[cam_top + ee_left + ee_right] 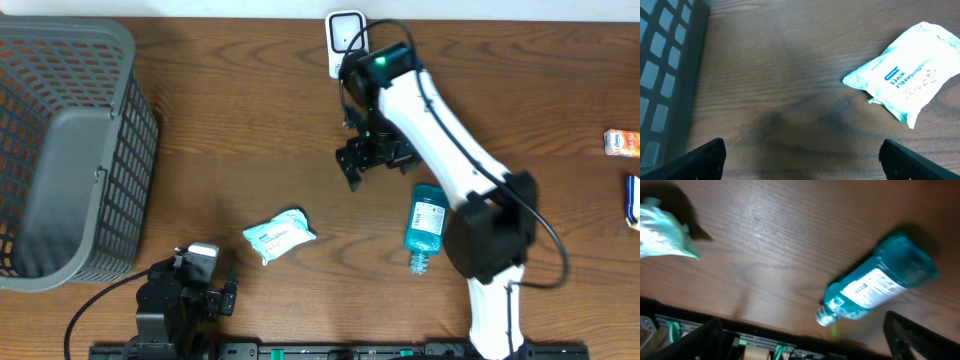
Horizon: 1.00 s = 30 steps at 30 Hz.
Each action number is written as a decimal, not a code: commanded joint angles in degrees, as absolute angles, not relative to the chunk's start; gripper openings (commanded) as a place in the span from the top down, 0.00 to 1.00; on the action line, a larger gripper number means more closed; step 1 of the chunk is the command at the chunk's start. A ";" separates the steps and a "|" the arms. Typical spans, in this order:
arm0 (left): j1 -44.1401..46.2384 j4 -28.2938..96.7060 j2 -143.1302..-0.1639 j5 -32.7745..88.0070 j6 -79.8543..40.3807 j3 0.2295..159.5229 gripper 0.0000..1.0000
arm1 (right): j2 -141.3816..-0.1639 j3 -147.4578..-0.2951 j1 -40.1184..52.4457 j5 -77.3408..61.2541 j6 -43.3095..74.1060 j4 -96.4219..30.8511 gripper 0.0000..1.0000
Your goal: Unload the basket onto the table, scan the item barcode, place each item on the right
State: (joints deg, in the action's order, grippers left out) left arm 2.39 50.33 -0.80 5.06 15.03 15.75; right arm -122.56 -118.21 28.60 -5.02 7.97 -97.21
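Your right gripper (372, 158) hangs above the table (250, 120) mid-scene, below the white scanner (345, 35) that sits at the far edge. Its jaws are spread wide and hold nothing. In the right wrist view, the fingers (705, 340) sit at the two bottom corners with wood, the bottle's cap end and some of the hardware along the table's edge between them. The teal bottle (427, 228) is the item. It lies on its side on the table, apart from the gripper, down and to the right of it and just beside the right arm's elbow in the overhead. Its cap points toward the arm bases and its white label faces up. The print on the label is too blurred to read. Your left gripper (802, 147) is down by the near edge, low over the table, also wide open and empty, with bare wood between its tips. A wipes pack (280, 235) lies flat between the two arms, printed side up, ahead and to the right in the left wrist view and clear of both grippers. A grey mesh basket (70, 150) stands at the far left. Two small packs, one orange and white (622, 142) and one blue and white (633, 200), sit at the right edge, well apart from everything else.
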 commanded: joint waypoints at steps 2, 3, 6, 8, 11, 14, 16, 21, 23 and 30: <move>2.20 52.23 -0.62 5.39 14.92 15.07 0.02 | -107.94 -119.28 28.23 2.76 14.92 -97.34 0.01; 2.20 52.23 -0.62 5.39 14.92 15.07 0.02 | -105.65 -119.28 28.34 3.86 16.43 -97.34 0.01; 2.20 52.23 -0.62 5.39 14.92 15.07 0.02 | -97.45 -118.50 28.88 8.47 24.27 -97.34 0.01; 2.20 52.23 -0.62 5.39 14.92 15.07 0.02 | -93.08 -116.42 29.21 12.64 29.87 -97.32 0.01; 2.20 52.23 -0.62 5.39 14.92 15.07 0.02 | -87.02 -109.23 29.26 20.08 39.77 -97.32 0.01; 2.20 52.23 -0.62 5.39 14.92 15.07 0.02 | -81.82 -97.78 29.26 24.34 53.91 -96.90 0.01; 2.20 52.23 -0.62 5.39 14.92 15.07 0.02 | -79.61 -89.12 29.26 23.59 61.06 -94.48 0.01; 2.20 52.23 -0.62 5.39 14.92 15.07 0.02 | -79.50 -67.37 29.26 12.93 60.53 -76.90 0.01; 2.20 52.23 -0.62 5.39 14.92 15.07 0.02 | -79.92 -62.17 29.26 8.67 58.26 -70.54 0.05; 2.20 52.23 -0.62 5.39 14.92 15.07 0.02 | -80.27 -53.78 29.23 8.03 58.61 -61.76 0.01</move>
State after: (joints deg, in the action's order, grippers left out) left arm 2.39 50.39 -0.80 5.06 15.03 15.79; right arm -80.90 -54.59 29.12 8.49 57.08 -62.72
